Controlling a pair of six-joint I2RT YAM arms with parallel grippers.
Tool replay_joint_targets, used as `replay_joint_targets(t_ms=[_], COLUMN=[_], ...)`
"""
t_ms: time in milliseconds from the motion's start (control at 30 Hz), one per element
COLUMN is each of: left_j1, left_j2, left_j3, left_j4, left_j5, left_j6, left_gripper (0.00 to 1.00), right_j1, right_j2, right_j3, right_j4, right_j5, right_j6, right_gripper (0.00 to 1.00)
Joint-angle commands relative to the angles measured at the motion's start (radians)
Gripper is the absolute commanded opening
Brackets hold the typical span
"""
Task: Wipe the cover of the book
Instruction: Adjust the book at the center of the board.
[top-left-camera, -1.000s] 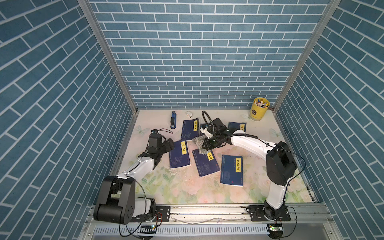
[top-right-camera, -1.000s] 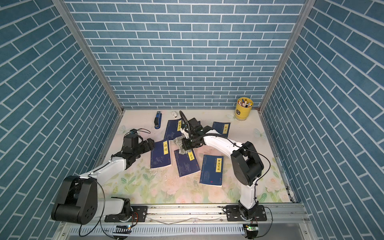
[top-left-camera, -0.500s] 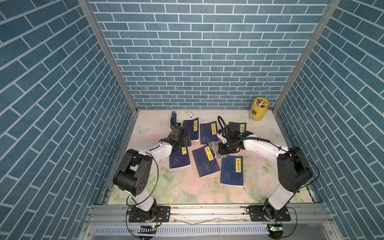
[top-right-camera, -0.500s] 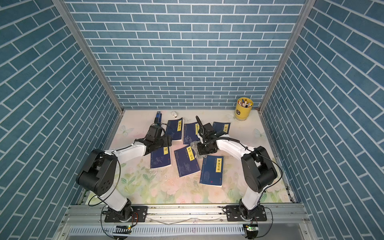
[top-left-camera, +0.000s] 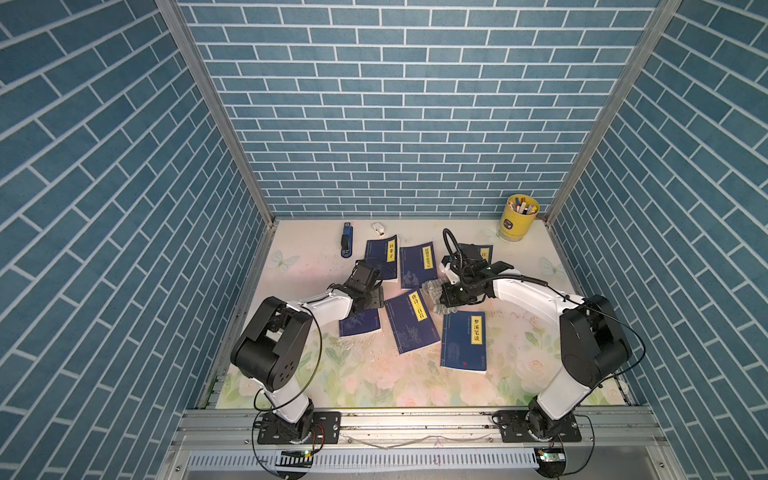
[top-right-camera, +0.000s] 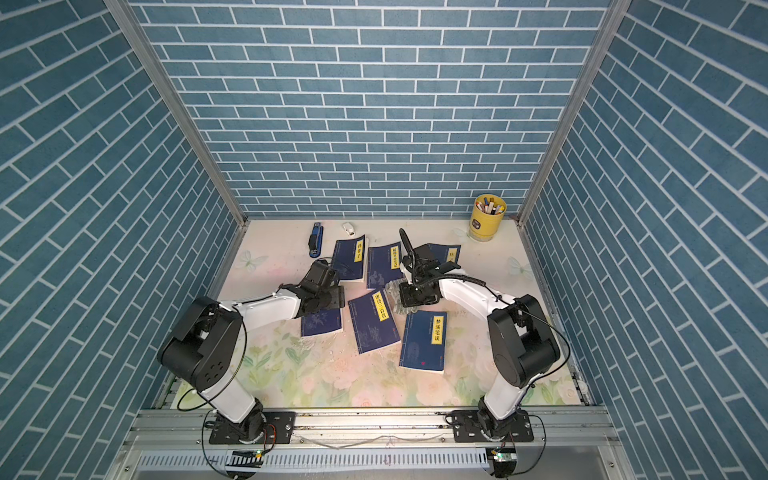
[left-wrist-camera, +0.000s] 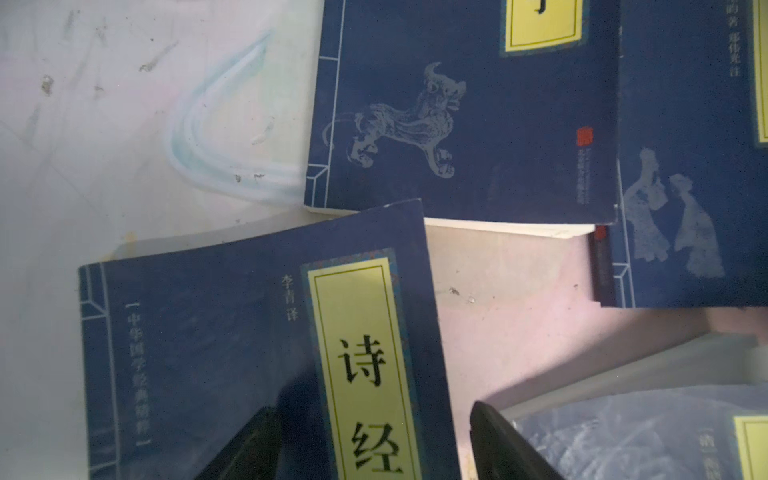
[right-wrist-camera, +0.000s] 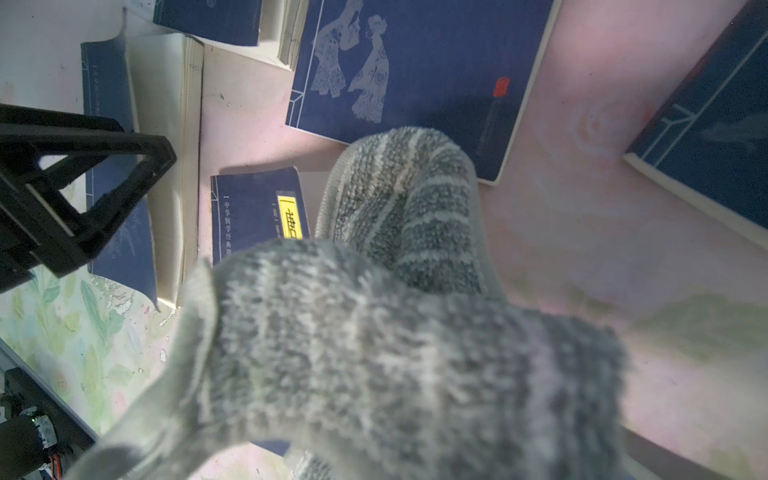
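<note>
Several dark blue books with yellow title labels lie flat on the floral table. My left gripper (left-wrist-camera: 371, 407) hangs open low over the leftmost book (top-left-camera: 360, 323), its two dark fingers (left-wrist-camera: 498, 440) set astride the yellow label (left-wrist-camera: 365, 365). In both top views it sits at that book's far end (top-right-camera: 332, 297). My right gripper (top-left-camera: 448, 297) is shut on a grey striped cloth (right-wrist-camera: 395, 332) that hides its fingers. The cloth (top-left-camera: 434, 291) hangs over the bare table between the middle book (top-left-camera: 411, 326) and the front right book (top-left-camera: 464, 340).
More books lie behind: one at the back left (top-left-camera: 382, 255), one in the middle (top-left-camera: 417, 266), one half under the right arm (top-left-camera: 482, 251). A yellow pen cup (top-left-camera: 517, 218) stands at the back right; a blue stapler (top-left-camera: 345, 245) and a small white object (top-left-camera: 378, 227) lie at the back.
My left gripper has come in from the left onto the leftmost book and its jaws have narrowed somewhat. The right gripper has carried the cloth to the right, off the middle book's far corner.
</note>
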Motion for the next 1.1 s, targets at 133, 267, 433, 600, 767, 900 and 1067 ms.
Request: replay_joint_targets(t_ms=[133,267,433,600,767,900,1067], left_j1=[-0.021,-0.021,-0.021,-0.021,-0.020,-0.019,0.003], left_j2=[0.053,0.044,0.022,0.014,0.011,-0.001,-0.096], left_j3=[0.006,-0.021,-0.048,-0.062,-0.055,-0.058,-0.097], left_j4=[-0.061,-0.110,-0.161,-0.188,-0.218,-0.220,-0.140], left_j5=[-0.031,-0.084,-0.138,-0.173,-0.225,-0.239,-0.136], left_j6=[-0.022,-0.016,-0.006,-0.006,0.005,0.007,-0.003], left_gripper=[0.72,0.70,0.68,0.66,0.65,0.65,0.73], right_j1=[-0.010,-0.013,-0.016,-0.016,-0.016,-0.016,-0.016], right_j2=[-0.011,-0.015,-0.002,0.004,0.007,0.015,0.013], right_j3=[-0.021,-0.017,-0.005,0.004,0.007,0.011,0.016], right_j4=[0.012,0.010,0.008,0.009,0.007,0.007,0.005], right_j5=[-0.026,-0.028,-0.035,-0.042,-0.045,-0.050,-0.054], right_j6=[-0.042,-0.045,-0.048,-0.048,-0.046,-0.045,-0.045], right_gripper=[0.00,0.00,0.00,0.00,0.00,0.00,0.00])
